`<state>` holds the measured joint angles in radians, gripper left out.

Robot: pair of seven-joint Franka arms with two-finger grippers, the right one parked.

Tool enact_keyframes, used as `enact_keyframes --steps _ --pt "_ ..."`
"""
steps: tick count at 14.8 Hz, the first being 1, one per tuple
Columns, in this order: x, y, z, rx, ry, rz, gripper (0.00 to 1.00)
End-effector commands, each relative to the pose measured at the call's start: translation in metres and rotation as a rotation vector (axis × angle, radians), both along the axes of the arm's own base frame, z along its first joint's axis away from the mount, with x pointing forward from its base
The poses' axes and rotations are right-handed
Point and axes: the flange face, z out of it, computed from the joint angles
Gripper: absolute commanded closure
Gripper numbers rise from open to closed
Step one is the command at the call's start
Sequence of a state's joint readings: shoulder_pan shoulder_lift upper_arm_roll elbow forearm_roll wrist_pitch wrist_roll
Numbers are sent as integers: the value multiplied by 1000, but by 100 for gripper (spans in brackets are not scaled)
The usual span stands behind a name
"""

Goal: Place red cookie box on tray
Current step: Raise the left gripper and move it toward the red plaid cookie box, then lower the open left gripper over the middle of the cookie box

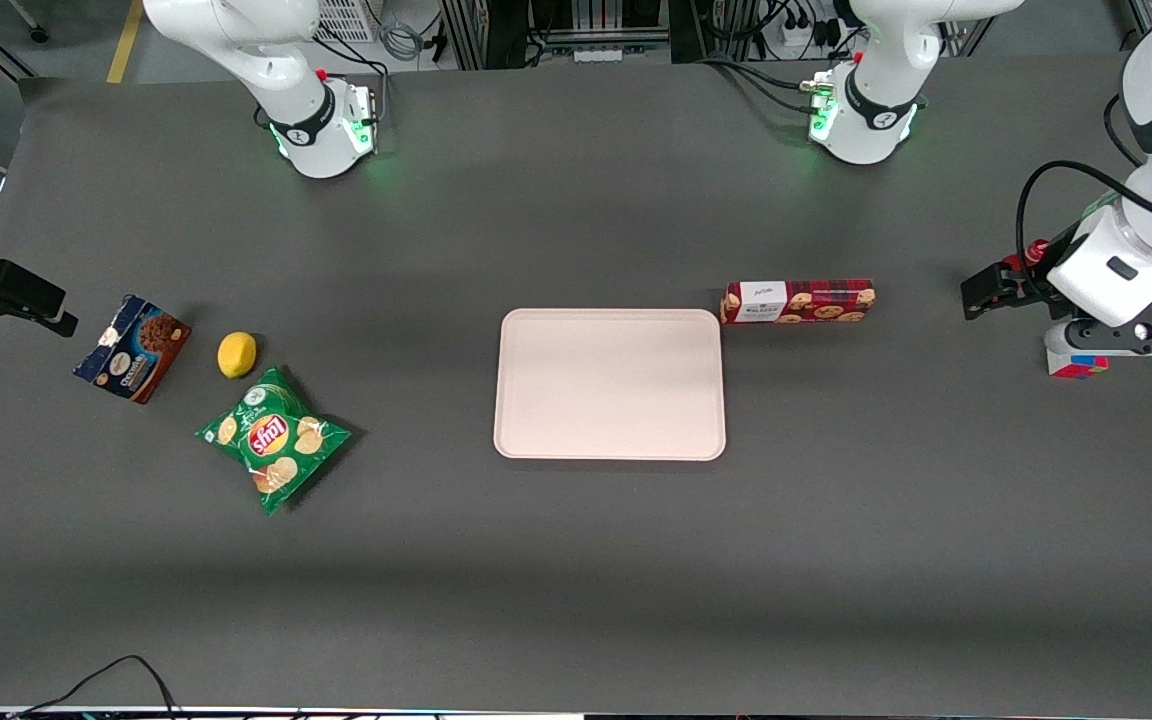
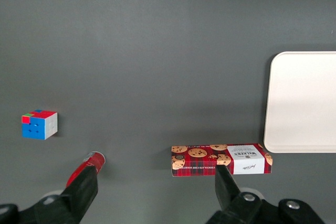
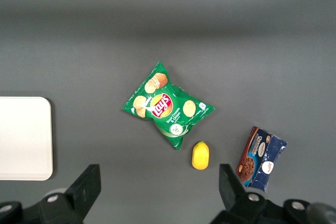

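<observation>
The red cookie box (image 1: 798, 301) is a long slim plaid carton lying on the table, close to the tray's corner on the working arm's side and slightly farther from the front camera. The tray (image 1: 609, 384) is large, flat and pale pink, with nothing on it. In the left wrist view the red cookie box (image 2: 220, 159) lies lengthwise beside the tray (image 2: 304, 103). My gripper (image 1: 1121, 338) hangs high over the working arm's end of the table, well away from the box. Seen from the wrist, the gripper (image 2: 155, 182) is open wide and holds nothing.
A coloured puzzle cube (image 1: 1076, 365) sits on the table under my arm, also in the wrist view (image 2: 39, 124). Toward the parked arm's end lie a green chips bag (image 1: 273, 437), a lemon (image 1: 236, 354) and a blue-and-brown cookie box (image 1: 132, 347).
</observation>
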<state>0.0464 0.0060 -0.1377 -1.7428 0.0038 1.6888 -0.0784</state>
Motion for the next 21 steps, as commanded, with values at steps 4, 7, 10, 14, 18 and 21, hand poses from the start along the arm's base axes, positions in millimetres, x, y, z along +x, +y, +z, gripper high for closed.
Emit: enact_keyframes --steps 4,7,10,14,18,21 --pt "-7 -2 2 -6 51 20 0" --pt "-29 -7 -7 9 72 62 0" --pt "-53 -10 -13 -14 82 74 0" --pt "-91 -12 -20 -49 67 90 0" --pt "-140 -12 -36 -54 26 106 0" --pt "-152 -23 -36 -63 66 85 0"
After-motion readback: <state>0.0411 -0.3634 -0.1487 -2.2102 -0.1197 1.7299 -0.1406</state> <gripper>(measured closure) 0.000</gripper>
